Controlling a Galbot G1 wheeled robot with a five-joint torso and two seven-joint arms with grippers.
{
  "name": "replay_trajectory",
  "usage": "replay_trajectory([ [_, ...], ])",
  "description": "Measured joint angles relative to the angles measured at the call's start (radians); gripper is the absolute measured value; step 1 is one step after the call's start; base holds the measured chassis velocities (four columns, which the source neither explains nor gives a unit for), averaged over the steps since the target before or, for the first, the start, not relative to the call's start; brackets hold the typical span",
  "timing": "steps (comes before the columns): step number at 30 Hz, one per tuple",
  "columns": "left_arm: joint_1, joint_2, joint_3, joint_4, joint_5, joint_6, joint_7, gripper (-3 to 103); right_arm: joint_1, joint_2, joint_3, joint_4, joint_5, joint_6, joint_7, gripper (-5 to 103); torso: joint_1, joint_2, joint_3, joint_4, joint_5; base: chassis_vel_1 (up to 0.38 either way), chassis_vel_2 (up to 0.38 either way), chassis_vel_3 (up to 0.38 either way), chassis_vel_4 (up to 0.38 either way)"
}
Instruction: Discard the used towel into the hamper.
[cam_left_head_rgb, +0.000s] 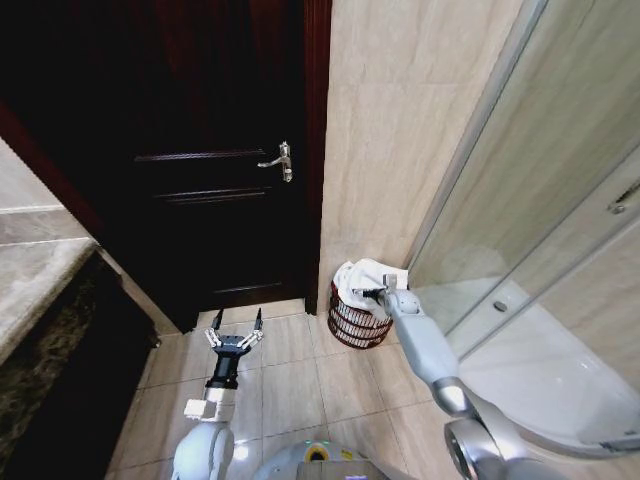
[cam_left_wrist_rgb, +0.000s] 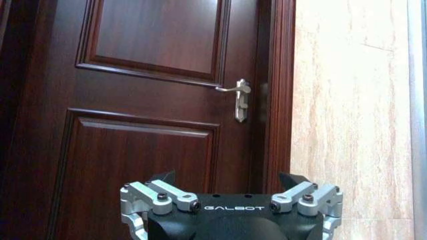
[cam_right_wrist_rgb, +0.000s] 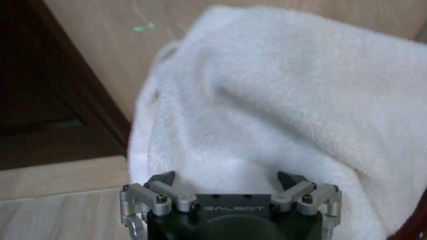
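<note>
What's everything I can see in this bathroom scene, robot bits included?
Towel: one, white, heaped in the hamper, spilling over its rim.
Hamper: one, reddish-brown, on the floor in the corner between door and shower.
Door: one, dark wood, closed, with a silver handle.
Wall: beige tile, right of the door.
Shower: one, glass, far right.
Counter: one, stone, far left.
Left claw: open, empty, above the floor facing the door.
Right claw: open, at the towel over the hamper.
</note>
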Motion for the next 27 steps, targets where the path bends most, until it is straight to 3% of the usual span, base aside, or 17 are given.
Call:
replay_trajectory([
  [5, -0.002, 0.001, 0.001, -0.005, 0.001, 0.003, 0.002, 100, 0.052, 0.034, 0.081, -0.134, -0.085, 0.053, -0.017, 100, -0.005, -0.011, -0.006, 0.0001, 0.0, 0.0, 0.0, 0.0, 0.0],
  [10, -0.002, 0.004, 0.0, -0.008, 0.001, 0.006, 0.002, 100, 0.054, 0.035, 0.094, -0.132, -0.073, 0.056, -0.017, 100, -0.006, -0.015, -0.008, 0.0004, 0.0002, 0.0, 0.0, 0.0, 0.0],
  [15, -0.009, 0.004, 0.003, -0.008, 0.001, 0.007, 0.002, 100, -0.003, -0.006, 0.051, 0.024, -0.003, 0.018, 0.018, 100, -0.007, -0.015, -0.009, 0.0002, 0.0003, 0.0, 0.0, 0.0, 0.0],
  [19, -0.012, 0.001, 0.011, -0.004, -0.002, 0.005, 0.002, 100, -0.133, -0.095, 0.013, 0.365, 0.102, -0.074, 0.095, 100, -0.006, -0.013, -0.008, -0.0001, -0.0002, 0.0, 0.0, 0.0, 0.0],
  [22, -0.014, -0.002, 0.017, 0.004, 0.0, 0.002, 0.003, 100, -0.154, -0.123, 0.005, 0.418, 0.115, -0.045, 0.098, 100, -0.006, -0.012, -0.007, -0.0003, 0.0002, 0.0, 0.0, 0.0, 0.0],
  [27, -0.005, -0.007, 0.02, 0.004, 0.004, -0.003, 0.004, 100, -0.074, -0.127, 0.0, 0.327, 0.143, 0.029, 0.058, 100, -0.005, -0.01, -0.006, 0.0002, -0.0003, 0.0, 0.0, 0.0, 0.0],
])
